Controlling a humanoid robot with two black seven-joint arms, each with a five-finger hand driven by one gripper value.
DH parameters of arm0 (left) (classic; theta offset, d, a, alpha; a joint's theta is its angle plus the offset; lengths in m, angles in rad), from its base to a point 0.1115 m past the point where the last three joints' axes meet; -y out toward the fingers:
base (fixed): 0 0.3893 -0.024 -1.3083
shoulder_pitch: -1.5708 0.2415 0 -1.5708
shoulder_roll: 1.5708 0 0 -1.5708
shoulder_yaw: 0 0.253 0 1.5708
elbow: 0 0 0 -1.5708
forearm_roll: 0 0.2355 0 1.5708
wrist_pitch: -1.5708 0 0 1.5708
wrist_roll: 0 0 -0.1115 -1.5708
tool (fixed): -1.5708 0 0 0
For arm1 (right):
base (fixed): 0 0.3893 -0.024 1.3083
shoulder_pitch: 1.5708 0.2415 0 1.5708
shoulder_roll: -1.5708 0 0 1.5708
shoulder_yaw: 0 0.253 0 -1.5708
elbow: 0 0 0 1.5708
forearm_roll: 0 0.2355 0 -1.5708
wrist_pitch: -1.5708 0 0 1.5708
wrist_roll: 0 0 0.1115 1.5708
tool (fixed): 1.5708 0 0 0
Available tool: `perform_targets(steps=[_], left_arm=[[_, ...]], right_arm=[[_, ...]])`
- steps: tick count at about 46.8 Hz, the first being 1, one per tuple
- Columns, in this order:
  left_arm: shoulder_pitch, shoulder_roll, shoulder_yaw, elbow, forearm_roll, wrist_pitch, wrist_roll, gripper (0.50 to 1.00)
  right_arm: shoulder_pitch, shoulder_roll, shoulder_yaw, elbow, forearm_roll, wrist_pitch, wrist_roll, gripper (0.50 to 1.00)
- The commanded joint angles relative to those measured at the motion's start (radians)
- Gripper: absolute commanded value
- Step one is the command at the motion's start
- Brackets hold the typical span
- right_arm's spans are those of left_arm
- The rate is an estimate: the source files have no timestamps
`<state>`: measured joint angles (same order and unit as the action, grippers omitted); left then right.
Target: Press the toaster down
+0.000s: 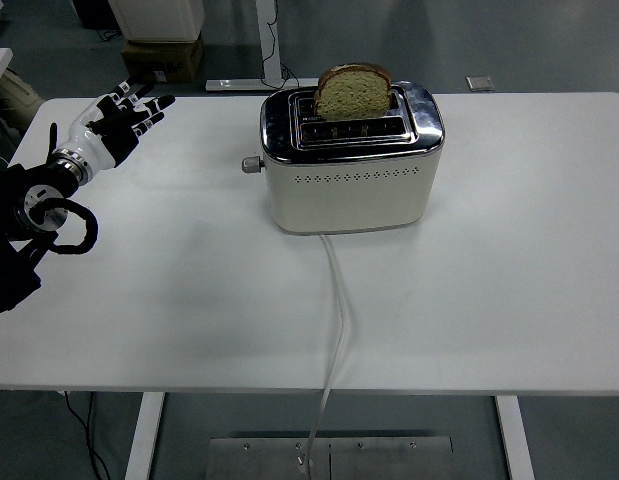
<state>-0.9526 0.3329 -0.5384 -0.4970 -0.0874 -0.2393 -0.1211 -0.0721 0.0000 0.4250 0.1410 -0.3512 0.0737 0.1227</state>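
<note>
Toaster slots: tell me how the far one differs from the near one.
The far slot holds a slice of bread standing upright and sticking out well above the toaster; the near slot shows no bread and looks dark. Both run side by side along the shiny metal top.

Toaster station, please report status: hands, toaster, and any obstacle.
Left hand open, far left of toaster, no contact. Right hand not in view. Bread up in slot, lever on left end unpressed. Path clear.
</note>
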Motion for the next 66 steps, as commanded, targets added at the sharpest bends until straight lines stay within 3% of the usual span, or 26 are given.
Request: perform_targets(steps=[1,66], left_arm=[[0.0,-0.002,0.0,0.0,0.0,0.0,0.0,1.0],[0.009,-0.034,-0.002,-0.005,-0.003,-0.005,0.004,1.0]], right_arm=[[0.0,0.0,0.0,0.0,0.0,0.0,0.0,1.0],[0.0,0.0,0.0,0.0,0.0,0.0,0.0,1.0]])
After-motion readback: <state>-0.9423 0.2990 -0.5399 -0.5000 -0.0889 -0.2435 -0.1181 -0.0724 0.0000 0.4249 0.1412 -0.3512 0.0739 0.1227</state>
